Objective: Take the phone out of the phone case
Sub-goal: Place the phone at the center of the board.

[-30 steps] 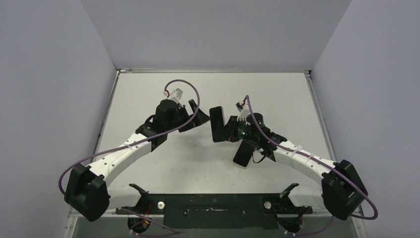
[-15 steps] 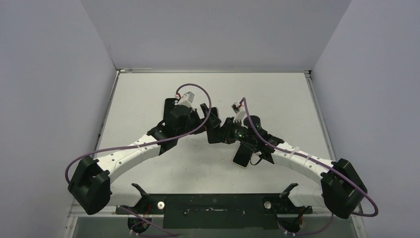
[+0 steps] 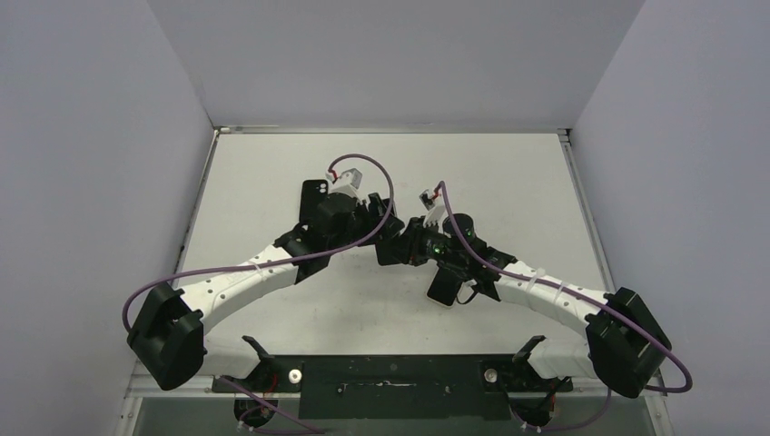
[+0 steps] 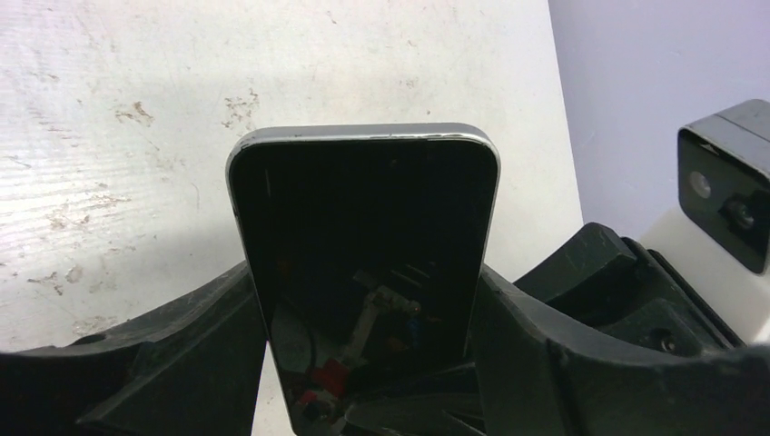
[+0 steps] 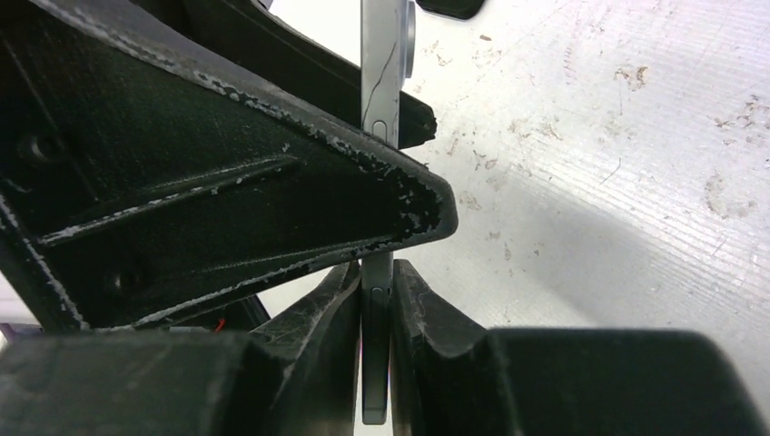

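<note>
The phone (image 4: 363, 236), with a black screen and a silver rim, is held above the table between both grippers. My left gripper (image 4: 363, 300) has a finger against each long edge of the phone. In the right wrist view the phone (image 5: 380, 82) shows edge-on, and my right gripper (image 5: 377, 277) is shut on its flat faces at the lower end. From above, the left gripper (image 3: 380, 218) and the right gripper (image 3: 398, 250) meet at mid-table and mostly hide the phone. The dark phone case (image 3: 442, 289) lies on the table, partly under the right arm.
White walls enclose the scuffed white table (image 3: 272, 182) on three sides. The right wrist camera (image 4: 726, 182) sits close to my left gripper's right finger. A left finger (image 5: 227, 182) fills the upper left of the right wrist view. Purple cables loop above both arms.
My left gripper has moved right to the phone and its jaws have narrowed onto the phone's edges. The right gripper has shifted the phone slightly and kept its hold.
</note>
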You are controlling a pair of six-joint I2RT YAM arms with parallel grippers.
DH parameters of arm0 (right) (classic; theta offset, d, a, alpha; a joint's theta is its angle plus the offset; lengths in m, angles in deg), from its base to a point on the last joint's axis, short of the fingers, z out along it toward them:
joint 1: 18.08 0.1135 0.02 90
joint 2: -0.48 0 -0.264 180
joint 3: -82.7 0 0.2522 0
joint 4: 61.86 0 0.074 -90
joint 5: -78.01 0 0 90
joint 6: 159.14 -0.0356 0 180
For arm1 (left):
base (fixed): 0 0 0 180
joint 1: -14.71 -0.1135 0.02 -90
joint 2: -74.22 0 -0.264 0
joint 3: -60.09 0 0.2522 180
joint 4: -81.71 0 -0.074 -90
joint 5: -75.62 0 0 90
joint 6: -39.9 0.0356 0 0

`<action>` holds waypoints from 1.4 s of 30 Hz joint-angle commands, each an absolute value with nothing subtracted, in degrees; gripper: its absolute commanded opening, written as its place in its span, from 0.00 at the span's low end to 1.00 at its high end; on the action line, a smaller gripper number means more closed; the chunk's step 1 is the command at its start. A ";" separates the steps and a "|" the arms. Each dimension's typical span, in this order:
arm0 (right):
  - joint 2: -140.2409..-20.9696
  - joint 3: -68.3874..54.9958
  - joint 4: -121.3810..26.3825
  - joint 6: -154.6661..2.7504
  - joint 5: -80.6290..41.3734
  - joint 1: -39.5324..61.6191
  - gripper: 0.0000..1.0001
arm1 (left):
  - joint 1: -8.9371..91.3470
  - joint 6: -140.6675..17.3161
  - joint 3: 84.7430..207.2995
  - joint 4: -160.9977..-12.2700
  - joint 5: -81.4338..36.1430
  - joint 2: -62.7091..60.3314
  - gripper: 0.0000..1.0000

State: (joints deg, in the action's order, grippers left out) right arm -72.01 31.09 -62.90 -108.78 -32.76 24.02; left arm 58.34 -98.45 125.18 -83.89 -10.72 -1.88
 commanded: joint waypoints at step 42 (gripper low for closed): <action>-54.08 34.35 -45.49 -98.20 -15.73 16.50 1.00 | 33.13 -66.27 139.44 -51.33 -7.09 -27.37 0.30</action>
State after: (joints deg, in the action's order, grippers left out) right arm -55.86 33.80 -45.57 -99.08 -17.31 17.12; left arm 33.78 -67.70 136.18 -50.88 -6.31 -25.88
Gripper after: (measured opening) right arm 0.999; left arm 0.685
